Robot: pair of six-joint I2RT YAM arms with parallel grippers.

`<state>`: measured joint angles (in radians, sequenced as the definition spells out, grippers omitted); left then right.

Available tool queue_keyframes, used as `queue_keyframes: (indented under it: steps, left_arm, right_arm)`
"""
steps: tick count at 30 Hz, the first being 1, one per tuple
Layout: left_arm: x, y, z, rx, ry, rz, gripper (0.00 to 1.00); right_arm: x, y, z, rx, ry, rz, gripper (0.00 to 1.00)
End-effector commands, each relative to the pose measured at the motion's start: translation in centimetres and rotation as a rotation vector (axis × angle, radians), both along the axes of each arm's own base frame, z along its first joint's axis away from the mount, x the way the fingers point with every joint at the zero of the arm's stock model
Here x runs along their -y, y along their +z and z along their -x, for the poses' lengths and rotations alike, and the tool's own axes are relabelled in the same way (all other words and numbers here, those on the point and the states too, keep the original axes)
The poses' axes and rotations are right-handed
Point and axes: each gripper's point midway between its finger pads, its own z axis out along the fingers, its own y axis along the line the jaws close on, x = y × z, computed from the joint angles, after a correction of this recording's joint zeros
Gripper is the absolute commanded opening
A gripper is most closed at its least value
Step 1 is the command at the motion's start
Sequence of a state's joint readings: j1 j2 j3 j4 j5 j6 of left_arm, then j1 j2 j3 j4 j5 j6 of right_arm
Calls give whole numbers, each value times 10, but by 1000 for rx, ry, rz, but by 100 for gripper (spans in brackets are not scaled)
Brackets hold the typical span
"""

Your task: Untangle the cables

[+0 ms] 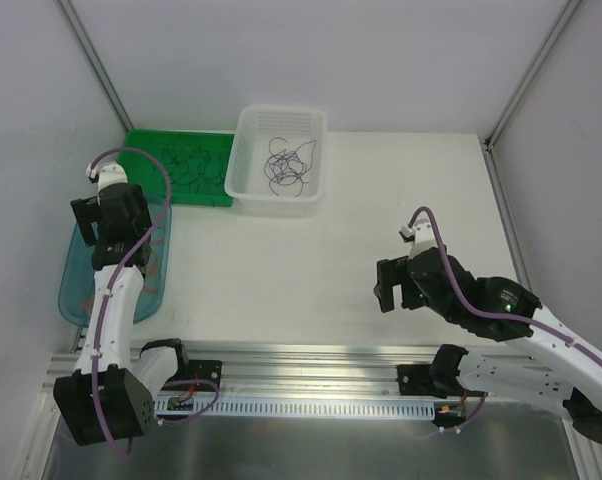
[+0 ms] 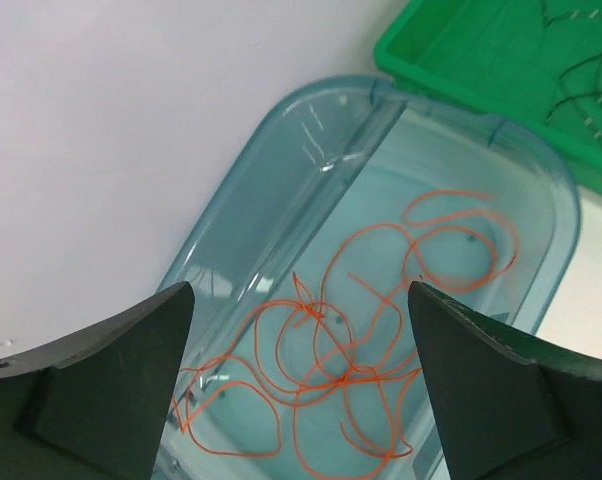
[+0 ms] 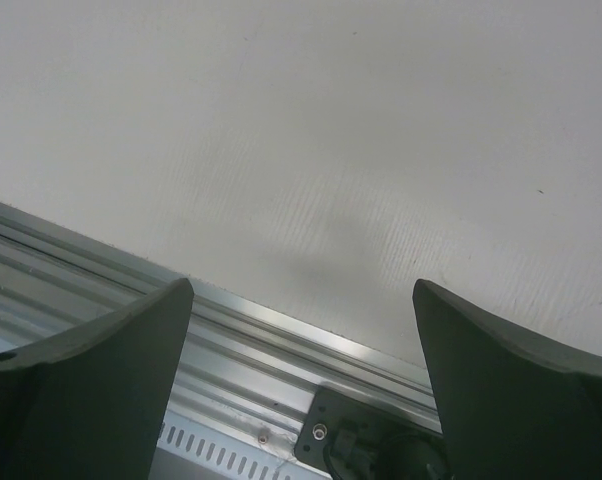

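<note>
Orange cables (image 2: 361, 340) lie in loose overlapping loops on the floor of a translucent teal tray (image 2: 281, 180), also in the top view (image 1: 71, 300). My left gripper (image 2: 299, 290) hangs open above them with nothing between its fingers; in the top view it (image 1: 111, 235) is over the tray at the table's left edge. Dark purple cables (image 1: 286, 165) sit in a white basket (image 1: 243, 150). Black cables (image 1: 196, 165) lie in a green bin (image 1: 146, 145). My right gripper (image 3: 301, 285) is open and empty, well above the table's near right part (image 1: 389, 285).
An aluminium rail (image 3: 231, 340) runs along the near table edge under the right gripper, with a black arm mount (image 3: 361, 440) on it. The green bin's corner (image 2: 481, 50) borders the teal tray. Frame posts and white walls enclose the table.
</note>
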<state>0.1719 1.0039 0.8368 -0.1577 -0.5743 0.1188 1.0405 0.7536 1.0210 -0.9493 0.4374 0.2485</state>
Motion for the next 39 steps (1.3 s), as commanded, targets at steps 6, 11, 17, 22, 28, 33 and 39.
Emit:
queue_keyframes:
  steps: [6, 11, 17, 22, 28, 33, 39]
  left_arm:
    - [25, 60, 21, 240, -105, 51, 94]
    - [63, 87, 38, 343, -286, 114, 99]
    - [116, 121, 79, 403, -521, 181, 99]
    - [135, 144, 127, 438, -586, 241, 99]
    - [127, 152, 181, 569, -583, 213, 99]
    - [123, 132, 204, 553, -589, 235, 99]
    - [107, 121, 228, 615, -538, 181, 99]
  right_arm:
    - [30, 23, 0, 78, -61, 5, 97]
    - [68, 32, -2, 153, -191, 9, 97]
    - [126, 50, 3, 290, -369, -67, 97]
    - [163, 61, 10, 387, -449, -126, 97]
    - [182, 59, 15, 432, -476, -155, 97]
    - [190, 55, 18, 470, -482, -199, 97]
    - [204, 51, 23, 515, -492, -253, 97]
